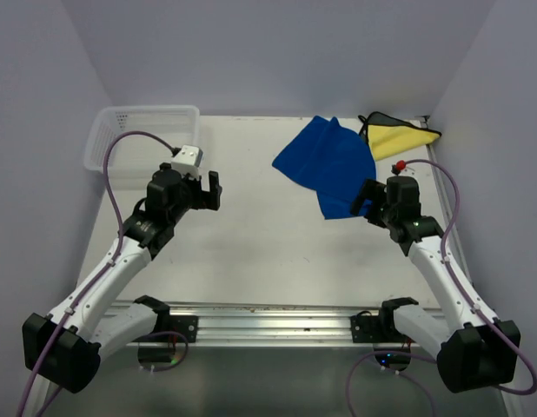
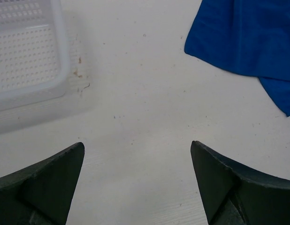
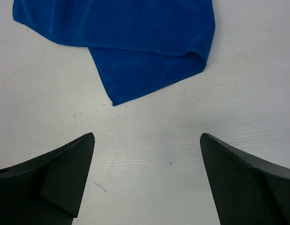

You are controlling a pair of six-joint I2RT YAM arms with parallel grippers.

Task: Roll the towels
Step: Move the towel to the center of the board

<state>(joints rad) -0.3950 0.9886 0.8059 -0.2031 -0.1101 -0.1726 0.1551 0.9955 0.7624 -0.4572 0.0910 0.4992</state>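
- Claws in the top view: the left claw (image 1: 204, 193) hangs with its jaws spread and nothing between them, left of centre over the bare surface (image 1: 268, 252). The right claw (image 1: 373, 202) is also spread and empty, at the lower corner of the blue towel (image 1: 328, 161), and its body hides part of that corner.
- The blue towel lies crumpled in the upper right. The yellow towel (image 1: 401, 139) is just beside it, further right. Its dark edging shows along the top, and whether the two touch is hard to tell.
- A white mesh basket (image 1: 112, 130) sits in the upper left corner.
- Left wrist view: the left claw (image 2: 136, 146) is wide open above bare surface (image 2: 135, 93). The basket (image 2: 60, 51) is cut off by the upper left edge. The blue towel (image 2: 243, 37) is cut off at the top and right.
- Right wrist view: the right claw (image 3: 147, 137) is wide open and holds nothing. The blue towel (image 3: 135, 37) fills the upper frame, with its top cut off and one folded layer showing beneath.
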